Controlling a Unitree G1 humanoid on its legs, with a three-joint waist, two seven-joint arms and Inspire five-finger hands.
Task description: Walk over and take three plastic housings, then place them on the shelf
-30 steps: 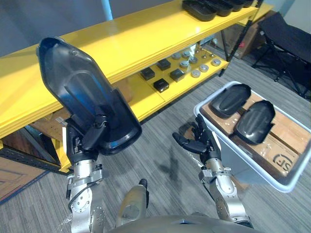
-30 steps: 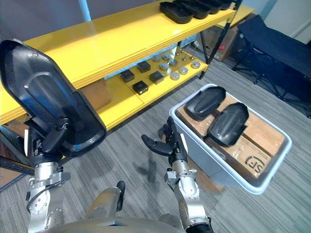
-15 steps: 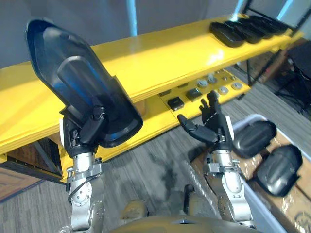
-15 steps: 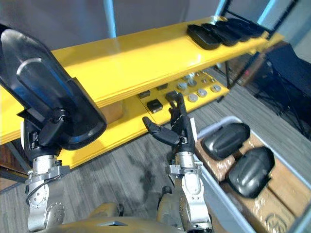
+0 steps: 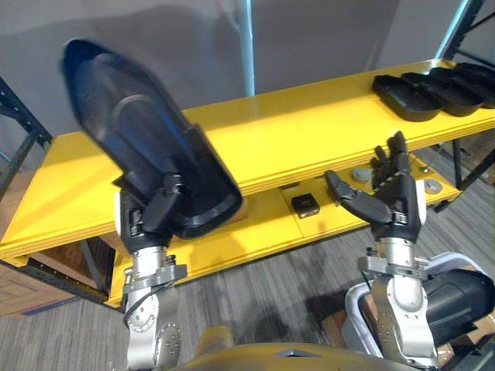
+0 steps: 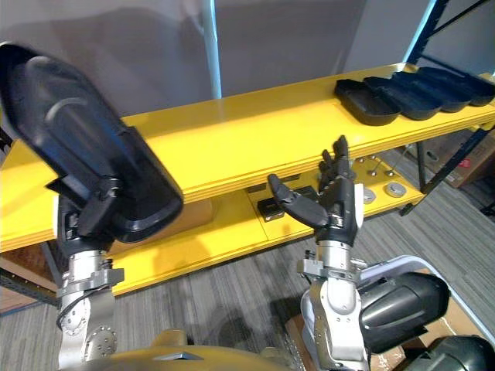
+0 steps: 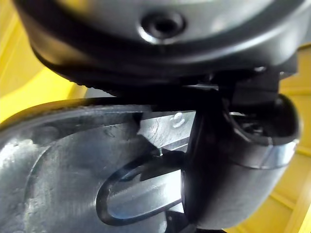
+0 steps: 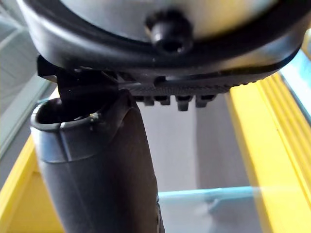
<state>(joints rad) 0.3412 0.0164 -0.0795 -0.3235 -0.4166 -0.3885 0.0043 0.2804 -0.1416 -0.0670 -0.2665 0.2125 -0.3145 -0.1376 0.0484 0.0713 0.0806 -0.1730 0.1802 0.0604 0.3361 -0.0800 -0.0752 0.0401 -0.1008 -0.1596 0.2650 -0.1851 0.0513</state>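
Left eye view: left hand [image 5: 147, 224] seemingly grips housing [image 5: 131, 147].

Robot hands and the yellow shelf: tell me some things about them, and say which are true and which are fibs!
The left hand holds a big black housing. True.
The right hand holds one too. False: it is open and holds nothing.
A row of housings lies on the top board of the shelf. True.
The lower board is bare. False: a black block and round metal parts lie there.
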